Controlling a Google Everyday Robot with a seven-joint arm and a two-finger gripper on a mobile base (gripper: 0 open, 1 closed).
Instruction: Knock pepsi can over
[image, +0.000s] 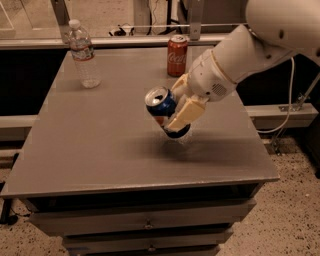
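Gripper (173, 108) mid-table, fingers pinching the pepsi can (160, 106). Can tilted, silver top leaning left, base low over grey table (95, 150). Coca-Cola can (177, 55) upright at far edge; water bottle (84, 56) far left.

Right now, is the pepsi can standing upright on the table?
No, the pepsi can tilts left, clamped in the gripper over the table middle.
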